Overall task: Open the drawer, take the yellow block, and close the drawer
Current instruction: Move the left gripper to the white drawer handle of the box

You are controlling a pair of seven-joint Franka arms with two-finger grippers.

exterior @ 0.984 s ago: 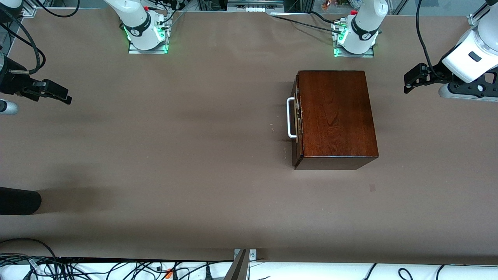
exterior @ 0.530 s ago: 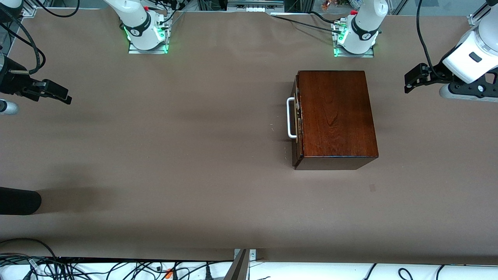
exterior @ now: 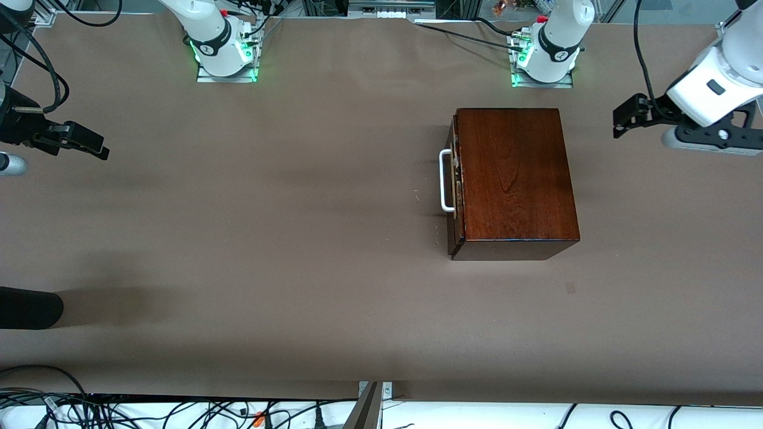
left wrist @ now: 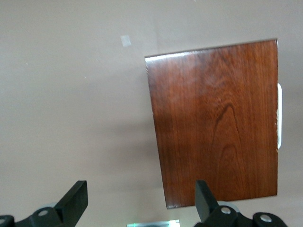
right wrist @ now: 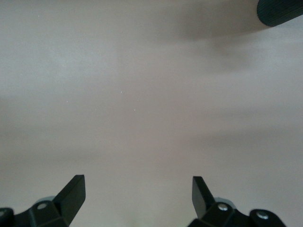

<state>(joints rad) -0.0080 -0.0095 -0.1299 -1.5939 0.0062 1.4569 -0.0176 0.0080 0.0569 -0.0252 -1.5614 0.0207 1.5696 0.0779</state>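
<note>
The dark reddish-brown wooden box [exterior: 515, 176] stands on the table near the left arm's base. Its drawer [exterior: 455, 179] is pushed in, with only a thin pale strip showing, and its white bar handle [exterior: 444, 182] faces the right arm's end. The yellow block is hidden. My left gripper [exterior: 623, 122] hangs open and empty over the table beside the box, at the left arm's end. The left wrist view shows the box top [left wrist: 218, 123], the handle [left wrist: 279, 116] and the open gripper [left wrist: 140, 191]. My right gripper [exterior: 89, 143] waits open and empty at the right arm's end, over bare table [right wrist: 137, 187].
A black rounded object [exterior: 30, 307] pokes in over the table edge at the right arm's end, nearer the front camera; it also shows in the right wrist view [right wrist: 279, 12]. Cables [exterior: 179, 411] lie along the front edge. A small patch [exterior: 570, 288] marks the tabletop near the box.
My left gripper has shifted slightly toward the box and the robots' bases. The right arm, the box and the drawer have not moved.
</note>
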